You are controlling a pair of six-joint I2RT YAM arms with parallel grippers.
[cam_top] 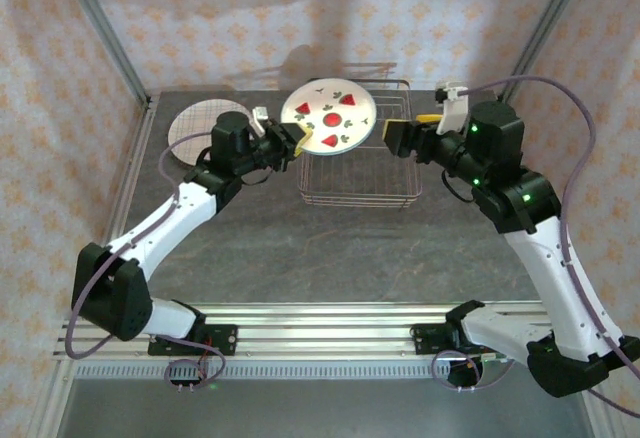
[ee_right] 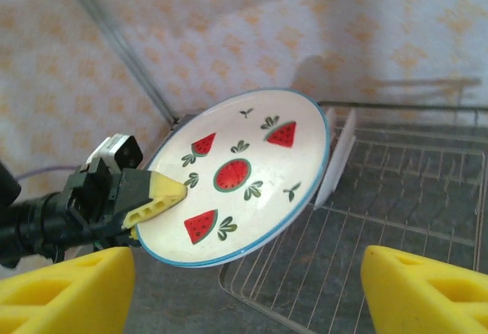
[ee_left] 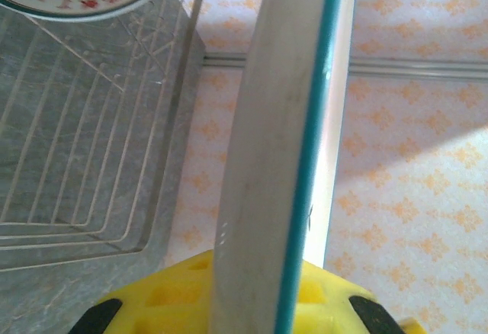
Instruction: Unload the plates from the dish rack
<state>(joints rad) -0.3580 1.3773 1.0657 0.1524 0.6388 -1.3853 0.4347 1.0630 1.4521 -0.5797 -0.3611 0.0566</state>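
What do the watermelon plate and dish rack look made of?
Watermelon plate: probably glazed ceramic, though melamine is possible. It has a smooth white face with painted slices, a teal rim and a thick pale edge. Dish rack: thin metal wire with a silvery finish, maybe chromed or stainless. Bright rods cross in a grid.

The surface [cam_top: 330, 248] is a dark grey slab with a mottled, stone-like look, walled in by patterned panels. From its centre, the dish rack [cam_top: 365, 183] stands at about 12 o'clock, its wire base resting flat on the grey top. A plaid-lined plate [cam_top: 195, 123] lies flat towards 10 o'clock, near the far left corner and well apart from the rack, partly hidden by an arm. At 6 o'clock a silver rail [cam_top: 330, 333] runs along the near edge.
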